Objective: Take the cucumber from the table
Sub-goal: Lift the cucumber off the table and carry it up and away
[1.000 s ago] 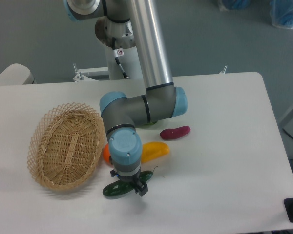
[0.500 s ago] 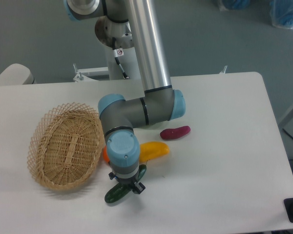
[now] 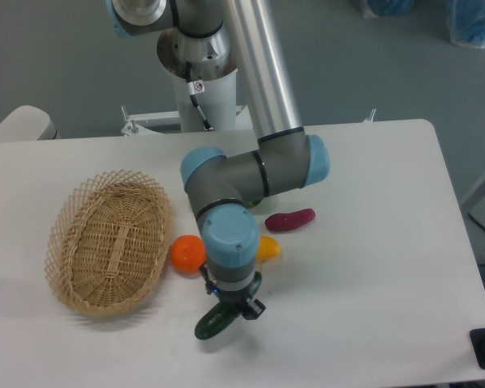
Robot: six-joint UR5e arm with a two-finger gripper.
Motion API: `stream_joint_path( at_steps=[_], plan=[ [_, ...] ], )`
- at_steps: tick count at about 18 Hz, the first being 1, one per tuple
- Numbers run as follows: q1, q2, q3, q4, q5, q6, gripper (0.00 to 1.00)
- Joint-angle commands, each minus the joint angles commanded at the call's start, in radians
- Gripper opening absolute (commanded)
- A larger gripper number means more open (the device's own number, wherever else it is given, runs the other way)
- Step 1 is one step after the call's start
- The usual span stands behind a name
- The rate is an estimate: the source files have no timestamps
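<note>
The dark green cucumber lies slanted under my wrist, its lower end pointing toward the table's front edge and its upper end beside the wrist. My gripper points straight down and is shut on the cucumber's middle. One black fingertip shows at the right; the other shows at the left. Whether the cucumber still touches the white tabletop cannot be told.
A wicker basket sits at the left. An orange lies just left of my wrist. A yellow vegetable peeks out on the right of it. A magenta vegetable lies further back right.
The arm has moved right with the cucumber in the gripper. The cucumber turned to a steeper slant. The orange, half hidden before, is now fully visible.
</note>
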State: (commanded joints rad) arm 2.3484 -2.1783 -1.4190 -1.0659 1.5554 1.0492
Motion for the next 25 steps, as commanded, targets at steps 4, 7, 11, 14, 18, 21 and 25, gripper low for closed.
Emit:
stream_joint_path(
  at_steps=[4,7,11,14,18,21,25],
  plan=[
    [0.041,-0.002,0.063,-0.086,0.003,0.03,0.32],
    [0.072,-0.003,0.095,-0.124,0.003,0.101,0.32],
    [0.092,-0.011,0.098,-0.129,0.0,0.143,0.32],
    [0.094,-0.012,0.097,-0.129,0.003,0.143,0.33],
    [0.091,-0.012,0.095,-0.121,0.012,0.216,0.32],
    [0.085,-0.023,0.117,-0.12,0.049,0.248,0.33],
    [0.094,-0.02,0.134,-0.128,0.035,0.265,0.32]
  ],
)
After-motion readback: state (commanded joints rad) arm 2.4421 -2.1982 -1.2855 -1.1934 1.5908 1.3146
